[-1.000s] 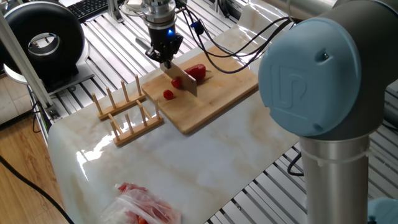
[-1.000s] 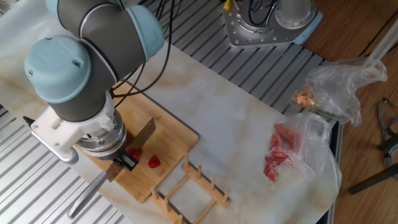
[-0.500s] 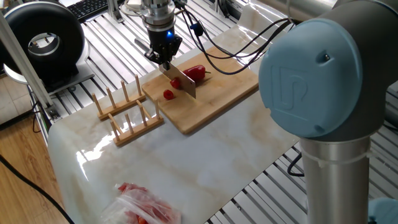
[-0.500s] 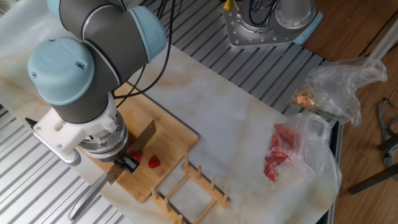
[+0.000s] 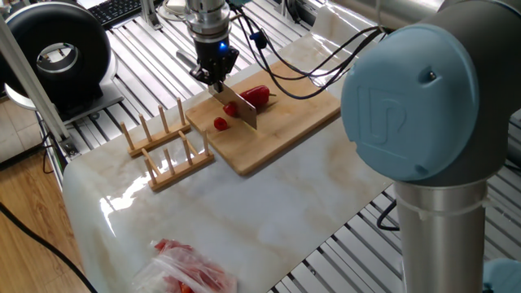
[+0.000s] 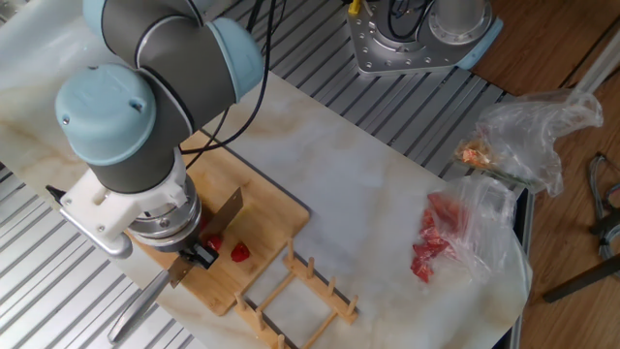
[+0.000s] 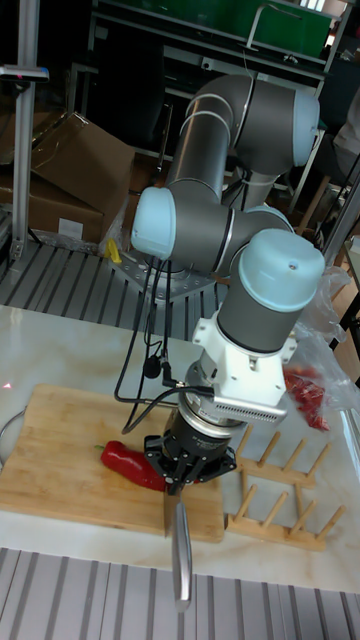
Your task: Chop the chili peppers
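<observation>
While the gripper (image 5: 216,79) clamps the knife (image 5: 241,109) by the top edge of its blade, the blade stands crosswise to the chili pepper (image 5: 256,95) lying lengthwise on the cutting board (image 5: 301,114), two cut chunks (image 5: 221,124) on the blade's near side.

A wooden rack (image 5: 165,145) is parked beside the cutting board (image 5: 281,122); a clear plastic bag (image 6: 455,233) is left well apart.
</observation>
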`<action>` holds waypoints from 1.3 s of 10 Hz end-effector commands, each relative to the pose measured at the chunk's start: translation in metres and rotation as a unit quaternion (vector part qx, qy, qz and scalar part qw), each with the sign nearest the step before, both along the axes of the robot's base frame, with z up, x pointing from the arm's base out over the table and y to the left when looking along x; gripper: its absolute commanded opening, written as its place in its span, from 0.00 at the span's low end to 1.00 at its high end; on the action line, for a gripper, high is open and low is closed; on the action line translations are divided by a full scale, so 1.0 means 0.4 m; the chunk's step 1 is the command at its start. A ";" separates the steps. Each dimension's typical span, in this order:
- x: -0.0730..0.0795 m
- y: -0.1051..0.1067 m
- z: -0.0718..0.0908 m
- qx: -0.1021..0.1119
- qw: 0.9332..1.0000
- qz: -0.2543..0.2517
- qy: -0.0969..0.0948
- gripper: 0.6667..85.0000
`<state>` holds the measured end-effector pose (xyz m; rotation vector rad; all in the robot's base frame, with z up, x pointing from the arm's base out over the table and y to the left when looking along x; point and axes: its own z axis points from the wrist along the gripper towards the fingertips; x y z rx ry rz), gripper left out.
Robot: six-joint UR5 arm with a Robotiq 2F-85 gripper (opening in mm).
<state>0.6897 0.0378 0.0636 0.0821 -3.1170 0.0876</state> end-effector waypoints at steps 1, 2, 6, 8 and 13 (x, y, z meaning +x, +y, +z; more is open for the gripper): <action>-0.029 0.013 0.077 -0.006 1.000 -0.001 0.030 0.01; -0.032 0.016 0.085 -0.009 0.999 -0.003 0.032 0.01; -0.031 -0.020 0.039 -0.001 1.000 0.006 0.017 0.01; -0.033 -0.015 0.023 0.006 1.000 0.007 0.013 0.01; -0.028 -0.008 0.016 0.013 1.000 0.006 0.006 0.01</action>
